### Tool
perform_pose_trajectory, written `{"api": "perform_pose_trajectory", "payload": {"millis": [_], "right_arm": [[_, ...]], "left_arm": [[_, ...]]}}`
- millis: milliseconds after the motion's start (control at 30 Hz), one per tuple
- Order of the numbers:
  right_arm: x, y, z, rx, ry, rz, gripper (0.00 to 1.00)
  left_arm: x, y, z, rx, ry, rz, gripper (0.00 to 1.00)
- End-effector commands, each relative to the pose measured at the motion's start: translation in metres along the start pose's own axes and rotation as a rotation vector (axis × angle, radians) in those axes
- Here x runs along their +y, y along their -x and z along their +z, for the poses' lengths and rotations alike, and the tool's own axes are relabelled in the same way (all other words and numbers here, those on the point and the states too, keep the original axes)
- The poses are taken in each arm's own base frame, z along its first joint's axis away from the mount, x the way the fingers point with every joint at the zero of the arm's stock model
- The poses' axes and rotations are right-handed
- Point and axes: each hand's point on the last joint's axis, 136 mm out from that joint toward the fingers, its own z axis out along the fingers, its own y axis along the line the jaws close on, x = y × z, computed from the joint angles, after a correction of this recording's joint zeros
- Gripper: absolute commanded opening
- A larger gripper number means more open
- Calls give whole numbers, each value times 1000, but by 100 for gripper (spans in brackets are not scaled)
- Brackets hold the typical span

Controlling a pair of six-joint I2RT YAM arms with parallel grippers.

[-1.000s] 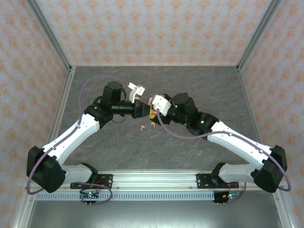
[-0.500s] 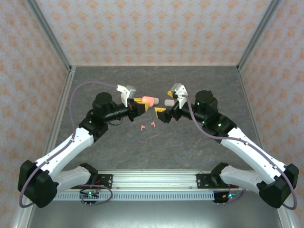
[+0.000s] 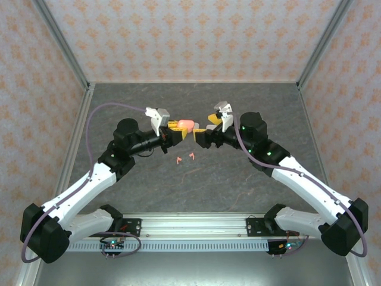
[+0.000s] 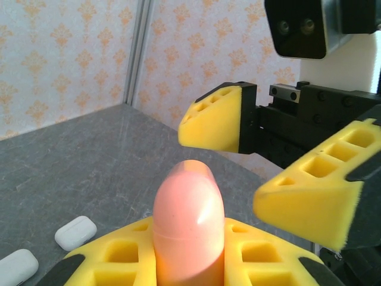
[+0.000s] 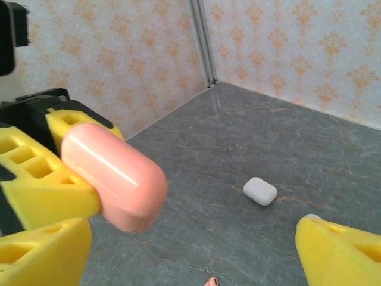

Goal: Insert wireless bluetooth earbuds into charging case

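Top view: left gripper (image 3: 178, 128) is clamped on a pink case (image 3: 186, 124), holding it off the table (image 3: 250, 101) near mid-table. The case's free end points toward the right gripper (image 3: 205, 129). Right gripper faces it from the right with its jaws apart, holding nothing, very near the case; contact cannot be told. Two pink earbuds lie loose on the table, one (image 3: 178, 159) just beside the other (image 3: 192, 156). They sit under and slightly nearer the arm bases than the gap between the two grippers, and neither gripper touches them.

Left wrist view: pink case (image 4: 189, 220) stands between the left gripper's (image 4: 189, 241) yellow fingers (image 4: 125, 253), gripped at its lower part, rounded end free. Right gripper (image 4: 265, 158) is in front of it, fingers spread wide, one upper left, one lower right, apart from the case. Two white cases, one (image 4: 75, 232) and another (image 4: 15, 268), lie closed on the table (image 4: 89, 155) at lower left, near each other.

Right wrist view: pink case (image 5: 116, 176) sticks out from the left gripper's fingers (image 5: 36, 179) at left, tilted. Right gripper's (image 5: 195, 238) own fingers sit at the bottom corners, wide apart, nothing between them. The case is up and left of that gap. A white case (image 5: 260, 191) lies on the table (image 5: 268, 131) beyond. A pink earbud (image 5: 211, 281) shows at the bottom edge, mostly cut off.
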Motion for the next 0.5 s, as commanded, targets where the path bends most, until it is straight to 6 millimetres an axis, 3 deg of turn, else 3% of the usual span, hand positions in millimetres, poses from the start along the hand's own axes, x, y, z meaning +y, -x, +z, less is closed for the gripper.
{"api": "perform_pose_trajectory", "payload": {"millis": [0,467], "right_arm": [[-1,28,-2,-71,-19,-9,88],[-11,33,13,-28,-45,-9,86]], "left_arm": [[-11,18,0,-50,-26,69,0],[-14,20,4,-45,-42,92,0]]}}
